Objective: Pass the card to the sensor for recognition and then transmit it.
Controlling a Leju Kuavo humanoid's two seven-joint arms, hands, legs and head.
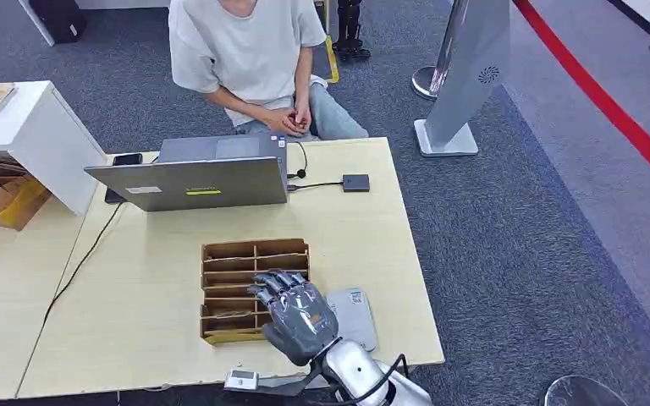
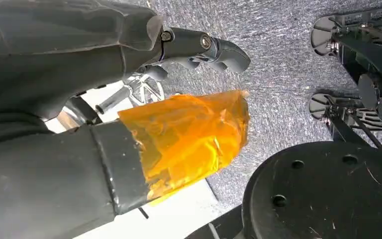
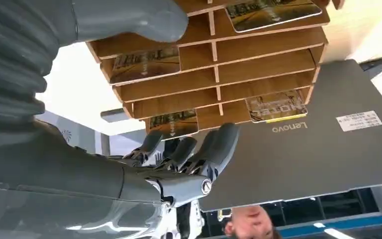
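Grey carpet, pale wooden table (image 1: 364, 254). Cards (image 3: 138, 64) lying in slots of a wooden divider tray (image 1: 254, 250), within reach of the right hand (image 1: 294, 315) hovering over it, fingers apart, empty. Card reader (image 1: 355, 183) beside the tray, Lenovo laptop (image 1: 195, 182) facing a seated person (image 1: 250, 51). Left hand (image 2: 129, 59) hanging over the floor, fingers extended, empty.

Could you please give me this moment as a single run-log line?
right hand: open, over wooden card rack, no card held | left hand: hanging, holds nothing | sensor: beside rack, bare | laptop: behind rack
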